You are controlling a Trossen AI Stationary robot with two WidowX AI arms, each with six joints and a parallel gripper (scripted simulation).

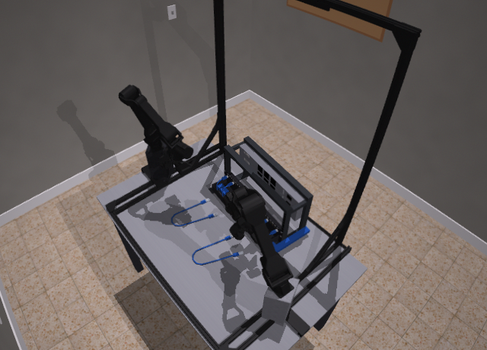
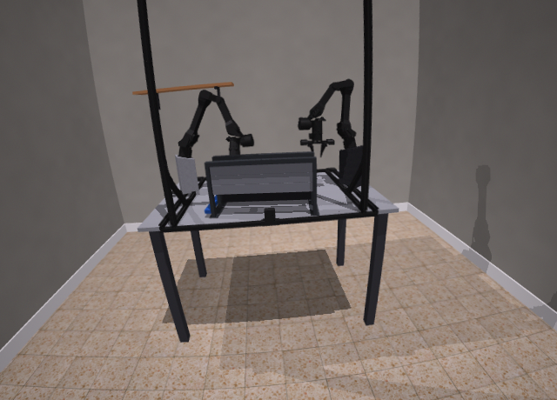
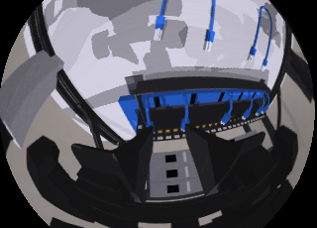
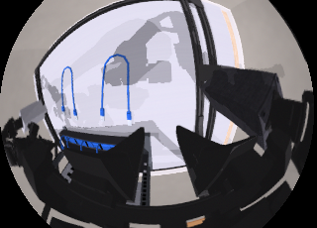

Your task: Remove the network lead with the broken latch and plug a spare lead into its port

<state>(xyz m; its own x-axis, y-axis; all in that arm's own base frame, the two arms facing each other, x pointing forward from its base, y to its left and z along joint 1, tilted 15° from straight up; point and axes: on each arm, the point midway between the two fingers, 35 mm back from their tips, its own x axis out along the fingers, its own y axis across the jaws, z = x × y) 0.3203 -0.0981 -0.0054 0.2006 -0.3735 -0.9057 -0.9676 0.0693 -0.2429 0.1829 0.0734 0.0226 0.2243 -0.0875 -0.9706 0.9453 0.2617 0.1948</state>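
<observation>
The black rack (image 1: 304, 198) (image 2: 260, 176) stands at the table's far side, with the patch panel (image 3: 198, 111) in its front. Several blue leads (image 1: 226, 186) (image 3: 185, 114) (image 4: 84, 146) sit in the ports; I cannot tell which one is loose. Two blue spare leads lie bent in a U on the table: one (image 1: 194, 257) (image 3: 158, 27) (image 4: 116, 57) nearer the left arm's base, the other (image 1: 173, 219) (image 3: 261, 37) (image 4: 67, 67) farther along. My left gripper (image 1: 230, 198) (image 2: 233, 149) (image 3: 169, 128) hangs over the rack's top above the panel, open and empty. My right gripper (image 1: 186, 151) (image 2: 321, 152) (image 4: 159, 130) hangs high off the rack's other end, open and empty.
A tall black gantry frame (image 1: 218, 63) (image 2: 366, 95) surrounds the table (image 1: 189, 287). A blue bar (image 1: 294, 238) (image 2: 209, 207) lies at the rack's foot near the left arm. A grey block (image 2: 185, 173) stands at the left arm's base.
</observation>
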